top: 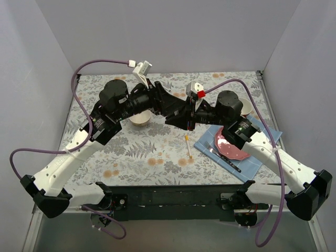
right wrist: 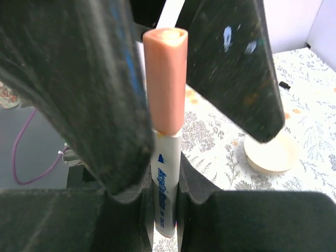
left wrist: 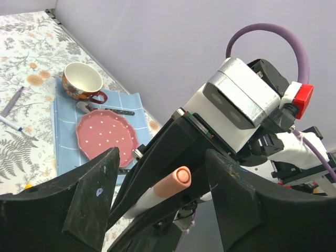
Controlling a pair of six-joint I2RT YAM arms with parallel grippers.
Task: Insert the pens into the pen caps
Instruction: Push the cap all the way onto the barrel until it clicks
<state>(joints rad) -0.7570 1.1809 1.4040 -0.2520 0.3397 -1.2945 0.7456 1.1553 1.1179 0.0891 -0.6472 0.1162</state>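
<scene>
**Capped pen clamped in right gripper; left gripper open around cap**

The pen (right wrist: 165, 178), a white barrel with blue print, stood between the fingers of the right gripper (right wrist: 164, 210), which were closed against the barrel low down. Its orange-pink cap (right wrist: 165, 79) was seated on the barrel's free end and projected well beyond the right gripper's fingertips.

The left gripper (left wrist: 161, 170) faced that capped end with its jaws parted. In the left wrist view the cap lay between the two fingers (left wrist: 94, 199) with a clear gap on either side, so this gripper had hold of nothing. In the right wrist view one of those fingers appeared close against the cap, and contact could not be confirmed from that angle.

In the top view both grippers met raised above the floral cloth (top: 131, 152), and a second pen (top: 188, 146) lay on the cloth just on the near side of them.

In the left wrist view, two more pens (left wrist: 11, 102) lay on the cloth well to the left of the left gripper. Beyond its left finger were a pink dotted plate (left wrist: 105, 137) on a blue napkin (left wrist: 63, 131), and a cup (left wrist: 81, 81). A white bowl (right wrist: 270, 152) sat beyond the right gripper, to its left in the top view.
</scene>
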